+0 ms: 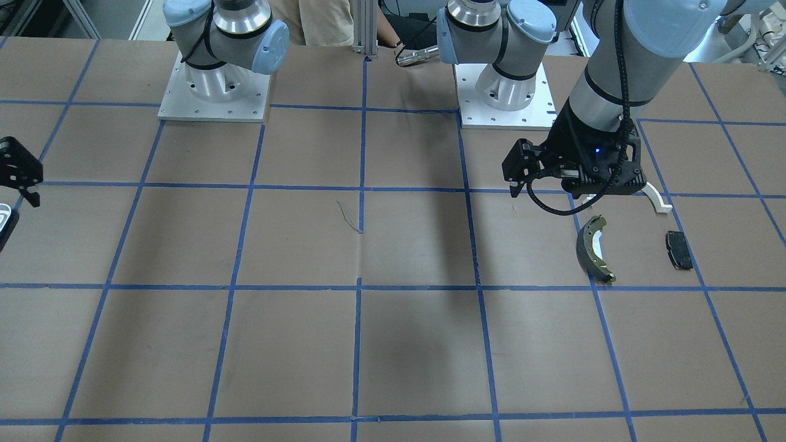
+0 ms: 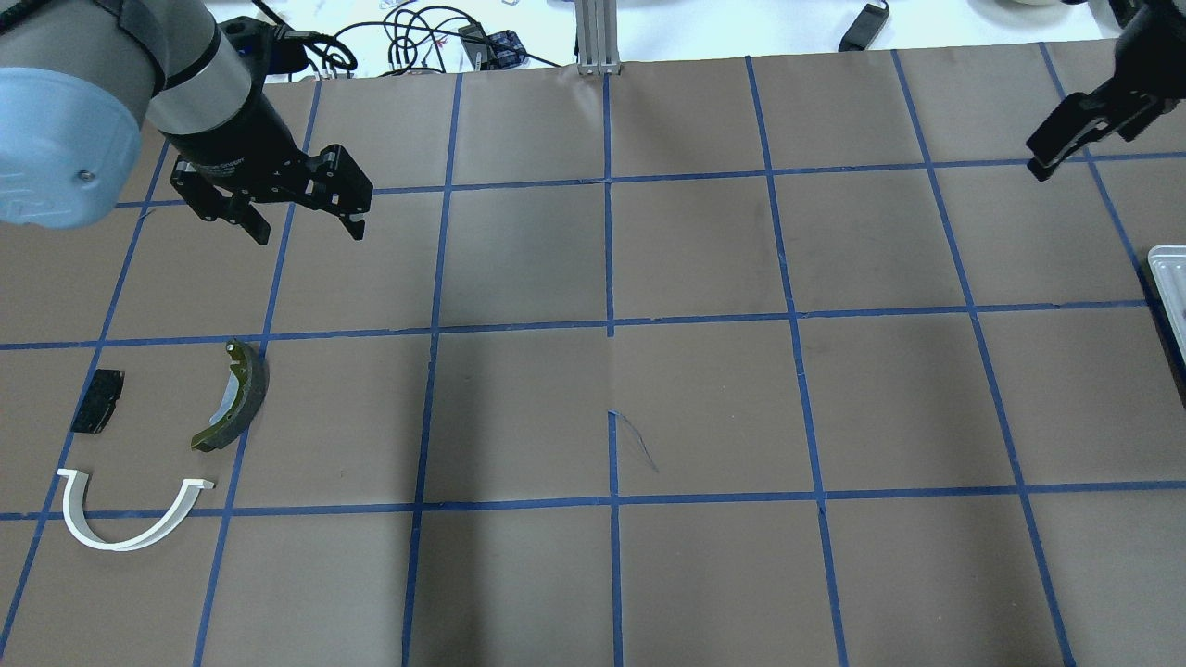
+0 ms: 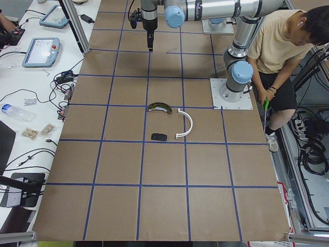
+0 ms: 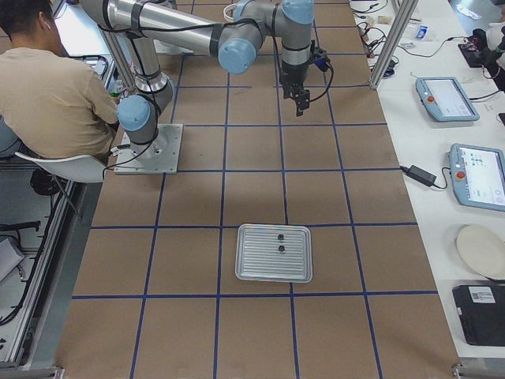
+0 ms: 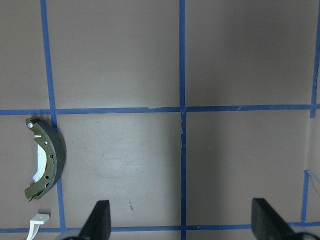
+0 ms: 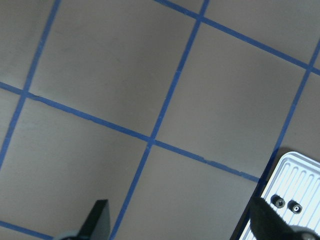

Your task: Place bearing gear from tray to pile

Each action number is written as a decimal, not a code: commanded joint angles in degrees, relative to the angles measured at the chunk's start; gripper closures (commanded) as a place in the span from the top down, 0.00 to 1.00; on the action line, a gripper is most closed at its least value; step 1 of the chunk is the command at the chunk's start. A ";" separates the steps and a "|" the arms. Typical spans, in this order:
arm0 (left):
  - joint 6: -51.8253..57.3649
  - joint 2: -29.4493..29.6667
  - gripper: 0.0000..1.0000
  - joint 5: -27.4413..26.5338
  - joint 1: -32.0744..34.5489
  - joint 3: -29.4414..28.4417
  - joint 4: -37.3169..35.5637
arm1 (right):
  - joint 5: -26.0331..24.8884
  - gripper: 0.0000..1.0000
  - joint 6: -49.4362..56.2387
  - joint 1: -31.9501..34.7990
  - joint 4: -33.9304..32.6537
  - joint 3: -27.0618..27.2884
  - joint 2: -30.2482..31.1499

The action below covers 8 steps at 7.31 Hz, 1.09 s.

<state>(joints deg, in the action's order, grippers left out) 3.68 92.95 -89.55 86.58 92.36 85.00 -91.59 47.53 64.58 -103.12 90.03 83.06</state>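
Two small dark bearing gears (image 4: 279, 236) (image 6: 278, 202) lie on a silver ridged tray (image 4: 274, 268), whose corner shows at the right edge of the overhead view (image 2: 1169, 287). The pile lies at the table's left: a white arch (image 2: 111, 545), an olive-and-black brake shoe (image 2: 243, 398) and a black pad (image 2: 97, 401). My left gripper (image 2: 308, 232) hangs open and empty above the table, beyond the brake shoe (image 5: 50, 157). My right gripper (image 6: 180, 225) is open and empty, raised to one side of the tray (image 6: 295, 190), not over it.
Blue tape lines divide the brown table cover into squares. Both arm bases (image 1: 215, 92) stand at the robot's edge. An operator (image 3: 282, 46) sits beside the bases. Pendants and cables lie on the side bench (image 4: 473, 166).
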 commanded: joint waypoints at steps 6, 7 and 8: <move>0.19 -0.05 1.00 -0.01 -0.18 -0.08 -0.10 | -0.60 1.00 30.83 -21.76 -16.56 -0.03 -22.46; 0.19 0.13 1.00 0.08 -0.10 -0.08 -0.10 | -3.83 1.00 32.87 -22.91 -19.72 -0.64 -24.85; 0.19 -0.05 1.00 0.08 -0.09 -0.25 -0.10 | -4.82 1.00 34.89 -23.10 -20.97 -1.25 -26.35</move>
<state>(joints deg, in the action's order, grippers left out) 3.88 92.92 -89.52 86.44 92.23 84.93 -94.46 79.49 42.51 -121.73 89.44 59.32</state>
